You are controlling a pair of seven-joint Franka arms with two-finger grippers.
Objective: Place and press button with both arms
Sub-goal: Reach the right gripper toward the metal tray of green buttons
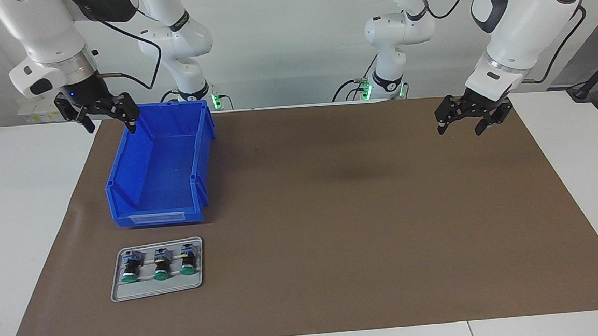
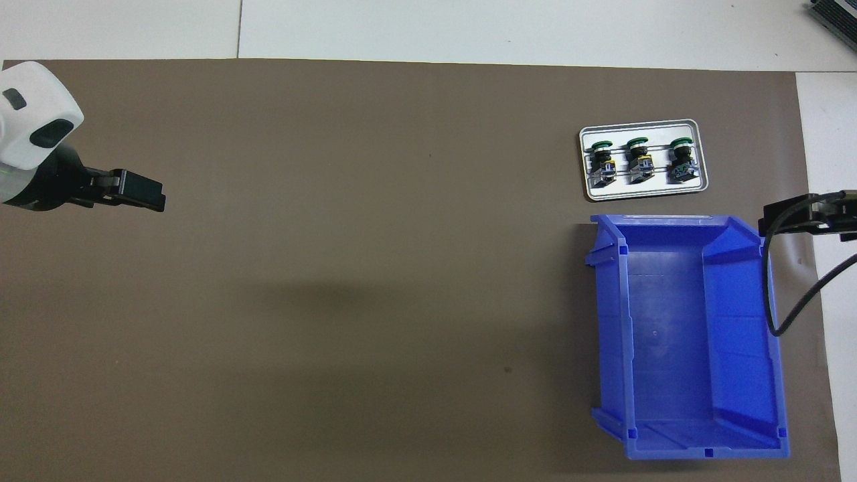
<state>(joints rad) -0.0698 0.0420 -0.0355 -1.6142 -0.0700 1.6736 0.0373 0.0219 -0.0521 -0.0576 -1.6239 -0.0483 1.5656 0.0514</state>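
Note:
Three green-capped buttons [image 1: 160,265] [image 2: 638,161] lie side by side on a small grey tray [image 1: 156,293] [image 2: 643,195] toward the right arm's end of the table. My right gripper [image 1: 112,123] [image 2: 797,219] hangs open and empty high over the end of the blue bin nearest the tray, well apart from the buttons. My left gripper [image 1: 460,128] [image 2: 137,191] hangs open and empty over the brown mat at the left arm's end. Neither gripper touches anything.
An empty blue bin [image 1: 159,216] [image 2: 609,321] stands between the tray and the robots. A brown mat [image 1: 359,211] [image 2: 368,268] covers most of the white table, with wide bare room from the bin to the left arm's end.

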